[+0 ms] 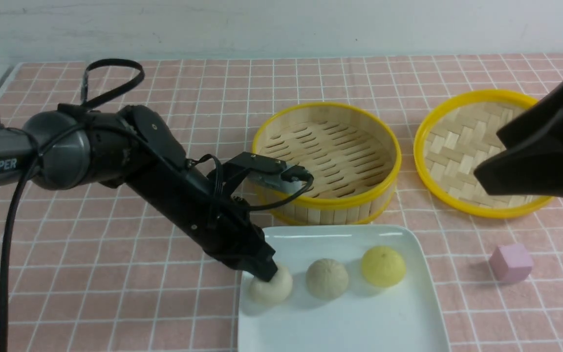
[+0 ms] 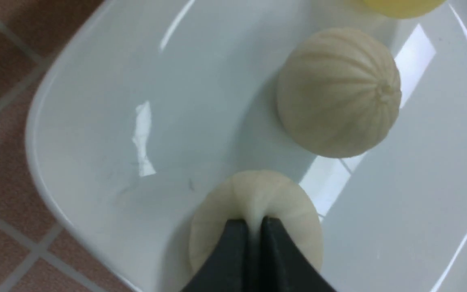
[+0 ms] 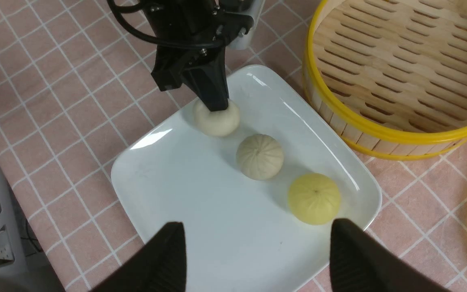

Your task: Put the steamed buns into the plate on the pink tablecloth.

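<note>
1. The pink tablecloth (image 1: 115, 293) covers the table.
2. The plate (image 1: 350, 322) lies flat on it, just in front of the bamboo steamer (image 1: 328, 161).
3. The right gripper (image 3: 258, 225) hangs empty, jaws spread wide.
4. The left gripper (image 1: 268, 275) pinches narrowly on the pleated top of the leftmost bun (image 1: 276, 291).
5. The steamed buns (image 3: 260, 156) sit dome-up in the plate, in a row running left to right: leftmost bun, middle bun (image 1: 327, 278), yellow bun (image 1: 383, 266).

Bamboo steamer (image 1: 328, 146) beside what seems its lid (image 1: 457, 146); pink cube (image 1: 511, 263) nearby.
</note>
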Robot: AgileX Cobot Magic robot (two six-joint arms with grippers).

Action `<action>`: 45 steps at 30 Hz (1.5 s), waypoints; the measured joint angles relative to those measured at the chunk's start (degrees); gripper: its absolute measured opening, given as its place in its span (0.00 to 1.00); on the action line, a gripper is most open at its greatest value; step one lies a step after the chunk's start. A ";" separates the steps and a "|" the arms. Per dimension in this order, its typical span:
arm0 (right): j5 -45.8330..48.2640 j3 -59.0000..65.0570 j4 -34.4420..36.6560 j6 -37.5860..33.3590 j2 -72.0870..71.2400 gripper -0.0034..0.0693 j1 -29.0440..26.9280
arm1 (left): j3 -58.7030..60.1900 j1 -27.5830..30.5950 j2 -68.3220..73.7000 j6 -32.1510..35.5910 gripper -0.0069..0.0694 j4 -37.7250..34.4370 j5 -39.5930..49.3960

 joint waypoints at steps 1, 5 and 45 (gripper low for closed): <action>0.07 0.00 0.00 0.00 0.00 0.69 0.00 | 0.00 0.00 0.00 0.07 0.17 0.00 0.29; 0.07 0.00 0.00 0.00 0.00 0.69 0.00 | -0.64 0.00 0.00 0.47 0.32 0.13 3.04; -6.49 7.12 -23.42 16.00 -44.72 0.69 0.00 | -6.57 7.96 -32.92 -0.39 0.58 0.74 -8.06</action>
